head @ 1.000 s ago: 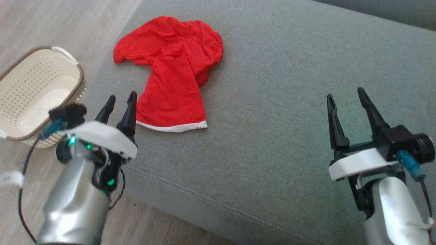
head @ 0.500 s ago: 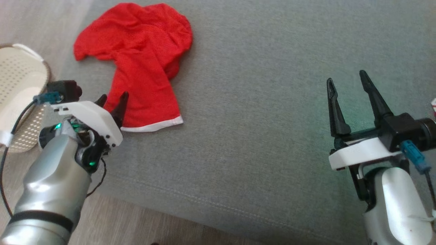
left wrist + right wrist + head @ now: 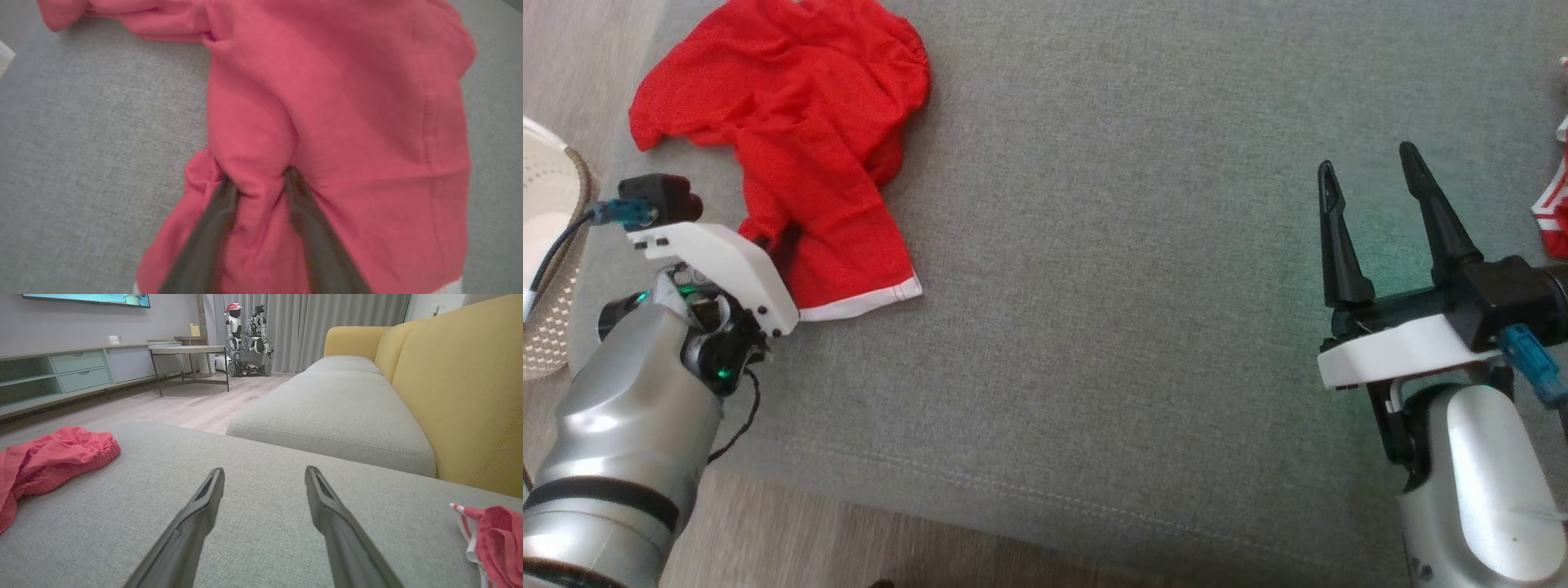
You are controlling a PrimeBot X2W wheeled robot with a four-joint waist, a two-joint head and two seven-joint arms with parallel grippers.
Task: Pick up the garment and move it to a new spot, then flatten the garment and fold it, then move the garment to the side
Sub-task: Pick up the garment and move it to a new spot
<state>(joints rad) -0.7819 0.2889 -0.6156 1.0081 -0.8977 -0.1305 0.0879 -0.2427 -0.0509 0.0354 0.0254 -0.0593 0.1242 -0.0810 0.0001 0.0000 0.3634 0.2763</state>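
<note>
Left fingers straddle a ridge of the garment, grip unclear, right fingers open: a shallow pinch could slip when I lift.

Grey sofa seat with yellow backrest; pale wood floor; grey curtains; low cabinet.

Seat cushion: wide bare stretch across the middle, free for passage. Right pincer stands with fingers apart over bare fabric, nothing near its tips.

Obstacles:
- red garment heaped at far left
- basket just off the left edge
- red-and-white cloth at right edge
- yellow backrest rising behind that cloth
</note>
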